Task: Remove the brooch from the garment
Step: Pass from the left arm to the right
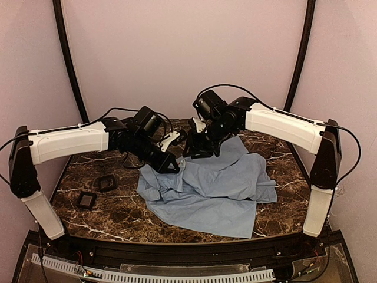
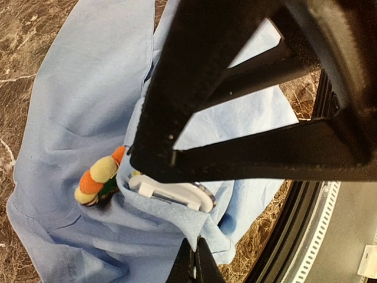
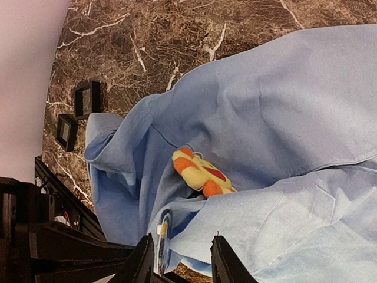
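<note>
The light blue garment (image 1: 212, 191) lies crumpled on the marble table. The brooch (image 3: 200, 172), with orange, yellow and red petals, is pinned on a raised fold. It also shows in the left wrist view (image 2: 100, 177), next to a white round backing piece (image 2: 174, 194) behind the cloth. My left gripper (image 2: 197, 259) is shut on a pinched fold of the garment (image 2: 76, 94) just below that piece. My right gripper (image 3: 181, 265) is open, its fingers astride the garment's (image 3: 283, 118) fold a little short of the brooch. In the top view the brooch is hidden by the grippers.
Two small black square pads (image 1: 106, 183) (image 1: 87, 200) lie on the marble table (image 1: 118, 215) left of the garment; they also show in the right wrist view (image 3: 88, 99). The right arm's black body (image 2: 247, 106) crosses close over the left wrist view. Curved walls enclose the table.
</note>
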